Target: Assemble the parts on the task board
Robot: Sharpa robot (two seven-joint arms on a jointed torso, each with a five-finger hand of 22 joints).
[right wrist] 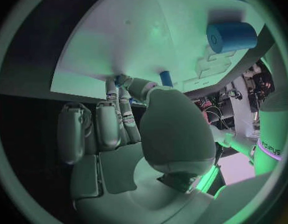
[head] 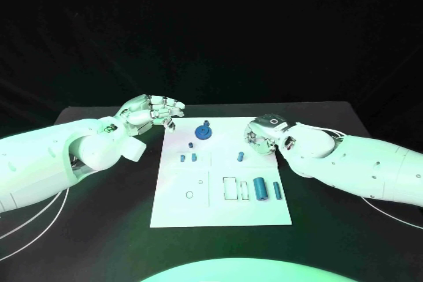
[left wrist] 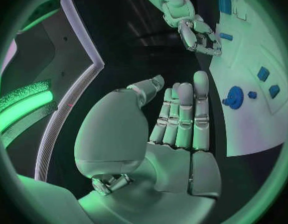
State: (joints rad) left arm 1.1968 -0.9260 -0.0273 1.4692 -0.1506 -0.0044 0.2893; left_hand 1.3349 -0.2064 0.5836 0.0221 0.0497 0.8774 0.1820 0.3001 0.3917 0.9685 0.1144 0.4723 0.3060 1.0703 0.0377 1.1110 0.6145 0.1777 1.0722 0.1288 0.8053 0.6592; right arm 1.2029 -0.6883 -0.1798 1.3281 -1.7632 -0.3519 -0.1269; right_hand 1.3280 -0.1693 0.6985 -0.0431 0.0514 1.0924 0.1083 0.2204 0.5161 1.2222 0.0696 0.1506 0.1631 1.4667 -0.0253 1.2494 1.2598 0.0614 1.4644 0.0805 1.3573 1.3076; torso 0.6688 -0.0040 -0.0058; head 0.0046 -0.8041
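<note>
Left robot hand [head: 151, 114] hovers at the far-left corner of the task board [head: 220, 215], fingers [left wrist: 184, 114] straight and close together in the left wrist view, nothing held. Right robot hand [head: 264, 134] sits over the board's far-right edge, fingers [right wrist: 116, 117] curled down toward the plate; cannot tell if anything is pinched at the tips. Between the two hands, a blue gear [head: 203, 133] lies flat on the far part of the board with a small blue part just beyond its far edge. Nearer, two small blue blocks [head: 187, 157] lie side by side left of centre, and a small blue peg [head: 239, 155] is just below the right hand; whether it stands or lies is unclear. On the near-right part, a thick blue cylinder [head: 260, 188] lies down, long axis running near-to-far, with a thinner blue pin [head: 275, 190] parallel just right of it. The board rests mid-bench on the black bench [head: 106, 233].
</note>
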